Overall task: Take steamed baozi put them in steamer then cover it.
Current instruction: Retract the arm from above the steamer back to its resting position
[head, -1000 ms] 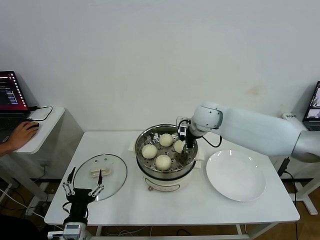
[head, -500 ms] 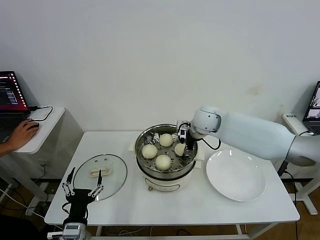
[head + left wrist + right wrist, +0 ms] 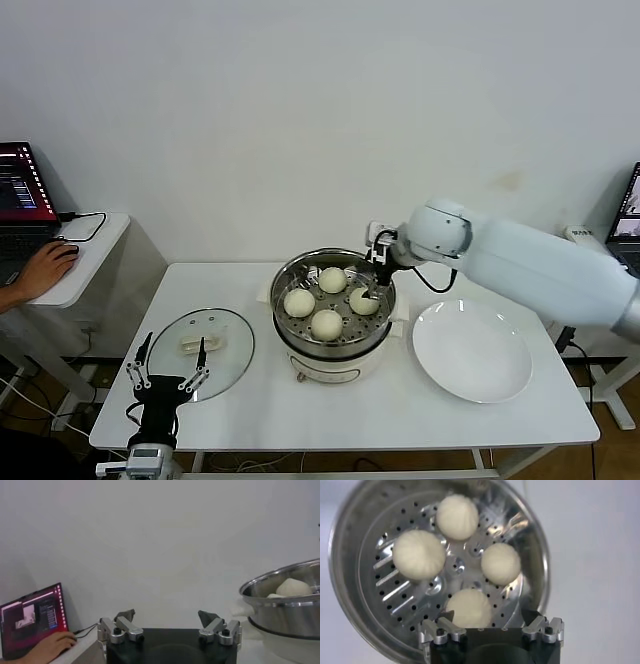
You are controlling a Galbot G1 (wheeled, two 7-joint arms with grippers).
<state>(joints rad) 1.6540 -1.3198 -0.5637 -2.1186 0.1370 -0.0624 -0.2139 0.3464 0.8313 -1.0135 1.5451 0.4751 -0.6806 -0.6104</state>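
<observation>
1. My right gripper [image 3: 377, 283] has just let go of the fourth of the steamed baozi [image 3: 362, 300]. A second ago that bun was pinched between my fingers at the right side of the steamer [image 3: 335, 345]; now it sits on the perforated tray with the other three.
2. The right wrist view confirms it: four buns rest in a loose ring on the tray, and my fingers frame empty air above the nearest one.
3. My right gripper is spread wide and holds nothing. It has lifted a little, and hovers over the right-hand bun in the steamer.
4. My right arm reaches in from the right, forearm slanting down toward the pot, above the bare white plate [image 3: 471, 352].
5. I judge the loading done; only covering remains.
6. The cover [image 3: 200, 341] lies flat on the table to the steamer's left.
7. My left gripper [image 3: 167, 379] waits just short of the cover's near edge, fingers spread apart, empty.
</observation>
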